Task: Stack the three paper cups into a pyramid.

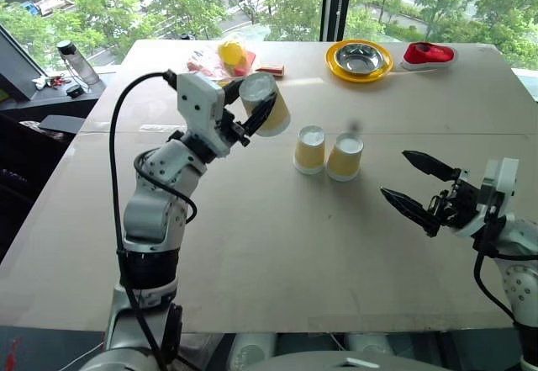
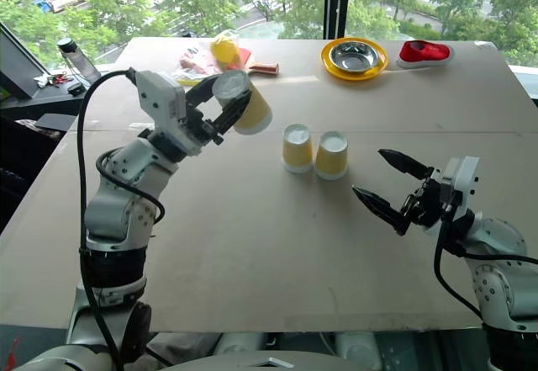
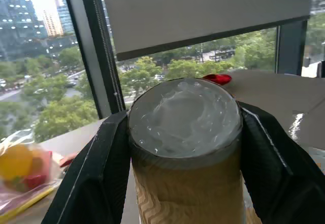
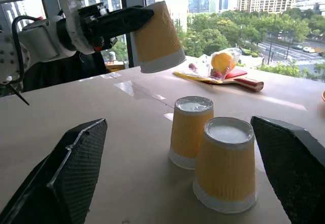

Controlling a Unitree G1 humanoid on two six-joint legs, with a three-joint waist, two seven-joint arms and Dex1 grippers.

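Held cup (image 3: 185, 148): lower part cut off by frame edge in left wrist view, sides covered by left claw (image 3: 185, 183) fingers. Bagged stuff (image 1: 220, 60) at table's (image 1: 277, 245) far edge too small to ID.

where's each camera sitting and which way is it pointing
Head views: look forward and down over the table; both arms show.
Left wrist view: looks along the left pincer at the held cup, toward the windows.
Right wrist view: looks between its open fingers at the two standing cups.
Shared: the raised cup and left pincer.
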